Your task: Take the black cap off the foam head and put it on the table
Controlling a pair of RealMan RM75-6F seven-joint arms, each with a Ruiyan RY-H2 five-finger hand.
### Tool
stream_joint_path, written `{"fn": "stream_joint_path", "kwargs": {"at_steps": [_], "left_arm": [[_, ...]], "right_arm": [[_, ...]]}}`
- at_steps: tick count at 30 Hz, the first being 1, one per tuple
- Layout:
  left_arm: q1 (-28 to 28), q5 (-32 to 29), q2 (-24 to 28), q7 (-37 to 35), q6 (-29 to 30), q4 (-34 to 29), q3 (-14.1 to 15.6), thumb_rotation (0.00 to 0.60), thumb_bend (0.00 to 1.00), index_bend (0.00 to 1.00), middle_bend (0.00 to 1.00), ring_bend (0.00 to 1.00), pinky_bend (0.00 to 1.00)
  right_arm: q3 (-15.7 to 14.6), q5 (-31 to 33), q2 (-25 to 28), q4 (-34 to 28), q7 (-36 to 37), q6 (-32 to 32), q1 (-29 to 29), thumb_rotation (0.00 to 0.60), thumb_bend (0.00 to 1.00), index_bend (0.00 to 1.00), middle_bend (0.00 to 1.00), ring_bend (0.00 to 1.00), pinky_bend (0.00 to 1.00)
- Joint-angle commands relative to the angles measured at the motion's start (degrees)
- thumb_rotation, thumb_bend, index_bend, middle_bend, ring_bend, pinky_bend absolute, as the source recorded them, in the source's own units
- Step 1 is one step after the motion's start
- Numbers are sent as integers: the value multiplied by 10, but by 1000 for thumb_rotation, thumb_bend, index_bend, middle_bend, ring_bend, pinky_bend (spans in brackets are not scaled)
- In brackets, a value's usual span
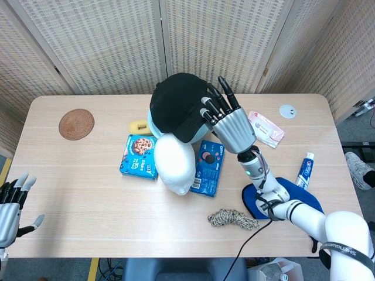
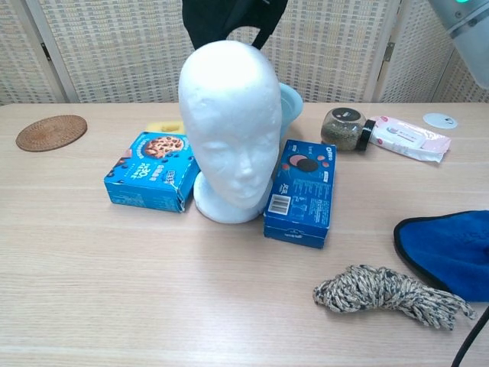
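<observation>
My right hand (image 1: 227,122) holds the black cap (image 1: 177,106) by its brim, lifted clear above the white foam head (image 1: 174,161). In the chest view only the cap's lower edge (image 2: 231,18) shows at the top of the frame, just over the bare foam head (image 2: 231,126), which tilts forward toward me. My left hand (image 1: 13,202) hovers open above the near left edge of the table, far from everything.
Two blue cookie boxes (image 1: 139,156) (image 1: 207,166) flank the foam head, with a light blue bowl (image 2: 287,106) behind it. A rope bundle (image 1: 232,219), blue cloth (image 1: 287,202), toothpaste tube (image 1: 304,168), jar (image 2: 344,128), wipes pack (image 1: 265,128) and woven coaster (image 1: 76,123) lie around.
</observation>
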Motion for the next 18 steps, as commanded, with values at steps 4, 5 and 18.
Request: {"fn": "stream_joint_path", "kwargs": {"at_steps": [4, 5, 18], "left_arm": [[-4, -1, -3, 1, -5, 1, -1, 600, 203, 13, 0, 0, 0], [-4, 0, -4, 2, -6, 2, -1, 600, 203, 13, 0, 0, 0], [-11, -5, -10, 15, -16, -4, -1, 600, 203, 13, 0, 0, 0]], "right_arm": [[-15, 10, 38, -15, -4, 15, -36, 600, 441, 841, 428, 155, 0], [-18, 11, 43, -15, -4, 16, -41, 600, 441, 841, 428, 155, 0], [-51, 42, 46, 54, 43, -16, -77, 600, 441, 841, 428, 155, 0]]}}
